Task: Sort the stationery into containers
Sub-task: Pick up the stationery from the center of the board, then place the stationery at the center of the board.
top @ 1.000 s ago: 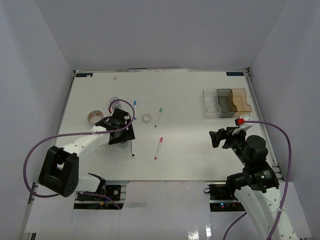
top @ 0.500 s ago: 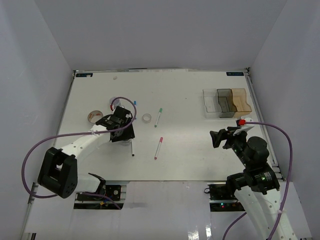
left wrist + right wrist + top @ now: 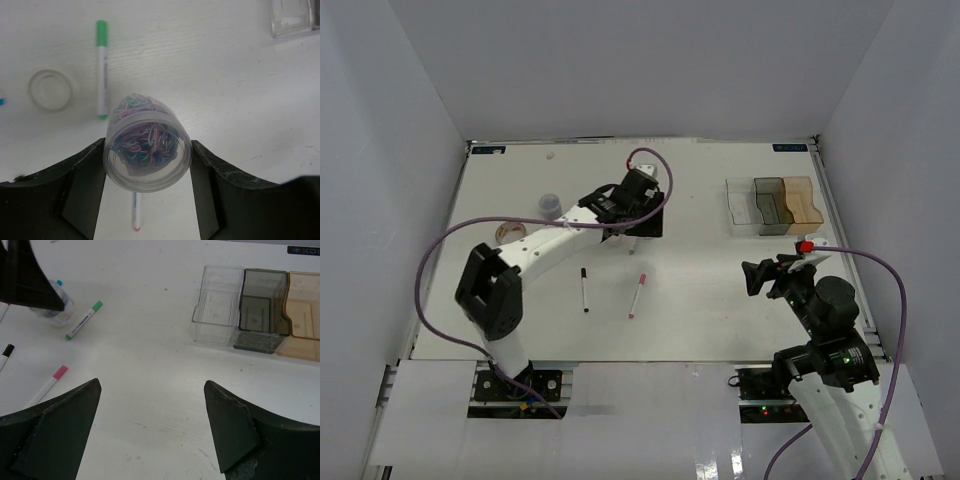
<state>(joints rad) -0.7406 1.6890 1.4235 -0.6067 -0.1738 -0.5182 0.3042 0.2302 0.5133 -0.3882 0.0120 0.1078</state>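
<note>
Stationery sits in my left gripper (image 3: 147, 145): a small clear round plastic tub (image 3: 147, 157) packed with pink, blue and teal paper clips. It tilts between the two black fingers, which press on its sides. I cannot tell whether it is clear of the white table (image 3: 700, 300).

Just beyond the tub lies a green-capped white marker pen (image 3: 102, 67), and left of that a clear tape roll (image 3: 51, 90). A pink-capped marker (image 3: 637, 295) lies nearer the bases, with a black-capped marker (image 3: 584, 290) to its left. A tan tape roll (image 3: 508, 232) lies well apart at the table's left side.

The containers stand joined in a row near the far right corner: a clear bin (image 3: 218, 305), a smoky grey bin (image 3: 260, 307) and an amber bin (image 3: 305, 310). I see nothing in any of them. My right gripper (image 3: 150, 390) hangs wide open with nothing in it, on the near side of the bins.

Half a second ago my left arm was left of the middle, over the black-capped marker. It has now swung to the centre, that marker lies uncovered, and the arm hides the clear roll from the top camera. The right arm has not moved.

A dark label (image 3: 302, 250) at the far edge carries blue letters cut off by the frame, so I cannot read it. The print on the green marker's barrel is too small to read.
</note>
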